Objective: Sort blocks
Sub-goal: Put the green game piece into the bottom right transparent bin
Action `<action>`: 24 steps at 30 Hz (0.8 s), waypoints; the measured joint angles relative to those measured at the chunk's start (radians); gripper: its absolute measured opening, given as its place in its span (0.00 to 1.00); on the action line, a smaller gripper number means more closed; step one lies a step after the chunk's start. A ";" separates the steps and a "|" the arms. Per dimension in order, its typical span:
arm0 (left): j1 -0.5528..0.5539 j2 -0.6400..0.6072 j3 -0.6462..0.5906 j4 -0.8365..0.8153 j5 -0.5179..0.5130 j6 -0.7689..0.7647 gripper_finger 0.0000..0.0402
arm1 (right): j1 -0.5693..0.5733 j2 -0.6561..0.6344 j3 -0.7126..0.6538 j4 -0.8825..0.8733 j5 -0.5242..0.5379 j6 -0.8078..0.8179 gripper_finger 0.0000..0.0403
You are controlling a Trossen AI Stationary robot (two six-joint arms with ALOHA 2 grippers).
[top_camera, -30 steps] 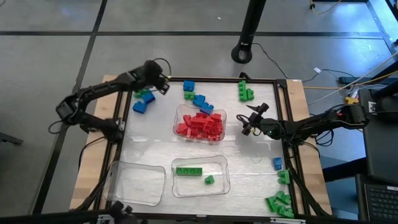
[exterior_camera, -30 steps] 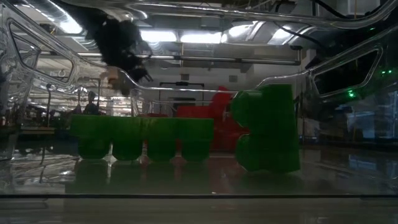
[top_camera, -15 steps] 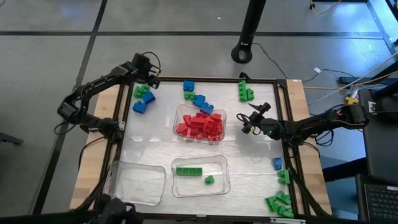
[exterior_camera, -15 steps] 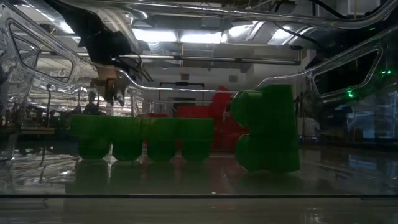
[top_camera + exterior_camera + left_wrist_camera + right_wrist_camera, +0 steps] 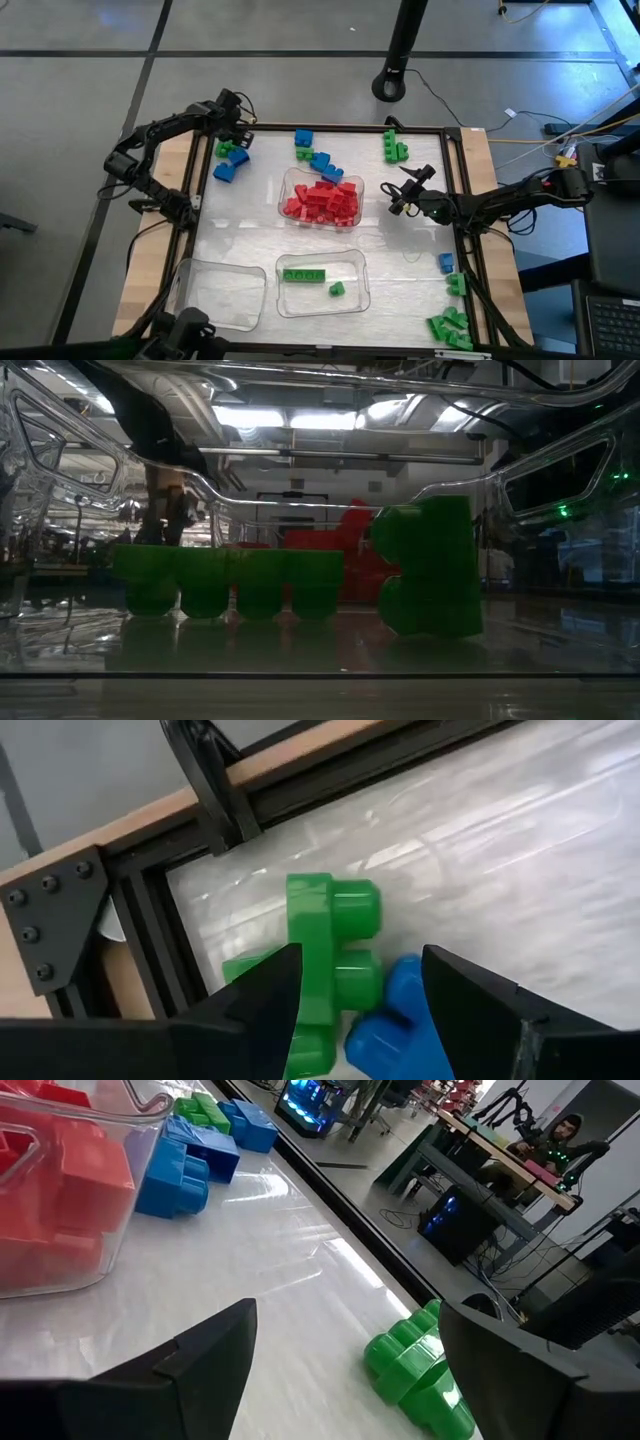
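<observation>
Left gripper [image 5: 237, 132] hangs over the far left corner of the table [image 5: 240, 232], its arm bent in a long arc from the left edge and its wrist turned down toward the surface. Its 2 fingers [image 5: 262, 995] stand apart with nothing between them; a green block [image 5: 325, 960] sits just ahead of the gap, touching a blue block [image 5: 395, 1020] beside it. From above, that same pair lies just beneath and beside the gripper, with another blue block [image 5: 225, 171] a little nearer the table's middle.

Right gripper [image 5: 398, 198] is stretched low from the right edge toward the centre, its arm nearly level and its fingers spread wide, holding nothing. Just beside it, toward the left arm, stands the clear tray [image 5: 288, 187] heaped with red blocks [image 5: 322, 200]. Beyond that tray, a cluster of blue blocks [image 5: 314, 157] lies loose on the table, and a green cluster [image 5: 394, 147] sits at the far edge, ahead of the right gripper.

Nearer the front edge, 2 more clear trays stand side by side: one [image 5: 355, 262] holds a row of green blocks [image 5: 303, 275] and a single green block [image 5: 337, 289]; the other [image 5: 222, 292] sits toward the left arm's side. Behind the right gripper, along the right edge, lie 1 blue block [image 5: 445, 262] and a heap of green ones [image 5: 448, 328].
</observation>
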 joint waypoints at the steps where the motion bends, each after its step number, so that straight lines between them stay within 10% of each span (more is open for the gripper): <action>1: 0.000 0.008 0.000 0.001 -0.008 0.000 0.49 | 0.000 0.000 0.000 0.000 0.000 0.000 0.78; 24: 0.003 0.248 0.166 -0.136 -0.108 0.078 0.49 | 0.000 0.000 0.000 -0.002 -0.008 0.000 0.78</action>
